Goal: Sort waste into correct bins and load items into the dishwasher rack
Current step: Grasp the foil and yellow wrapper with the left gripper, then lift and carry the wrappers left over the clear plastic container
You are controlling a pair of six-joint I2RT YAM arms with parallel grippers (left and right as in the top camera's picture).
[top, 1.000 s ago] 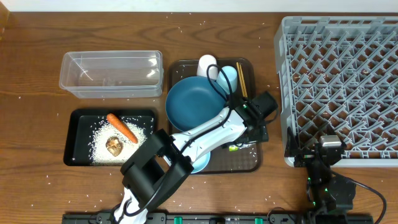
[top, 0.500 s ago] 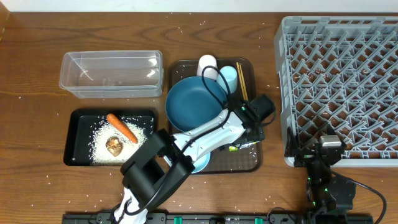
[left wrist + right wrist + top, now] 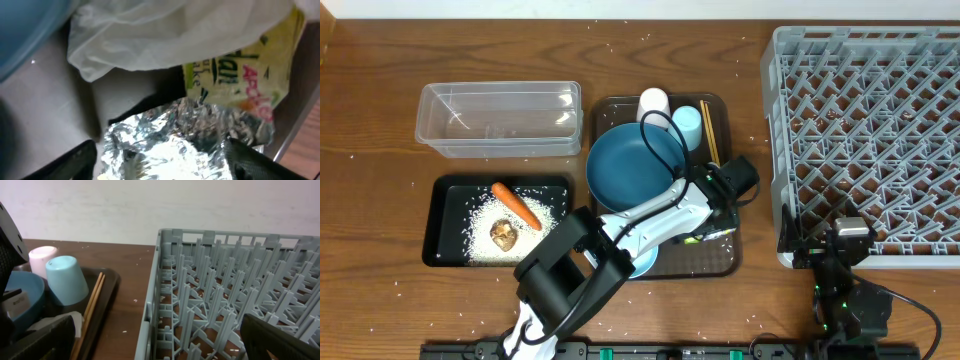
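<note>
Since a second ago, the left gripper (image 3: 160, 162) has been shifted slightly along the brown serving tray (image 3: 705, 262), toward the dark-blue plate (image 3: 635, 165). Its jaws are apart, one on each side of the crinkled silver foil (image 3: 185, 135), which lies on the tray against the green-yellow wrapper (image 3: 240, 70) and near the crumpled white tissue (image 3: 165, 30). No firm grip is seen yet. The foil is judged light, thin and easily crushed. It is best pinched across its raised folds, so the wrapper is left behind. The right gripper (image 3: 160, 342) is held wide open and empty beside the dishwasher rack (image 3: 210, 280).

Likely lab: robot arms (image 3: 640, 222), wooden table (image 3: 380, 310)
</note>
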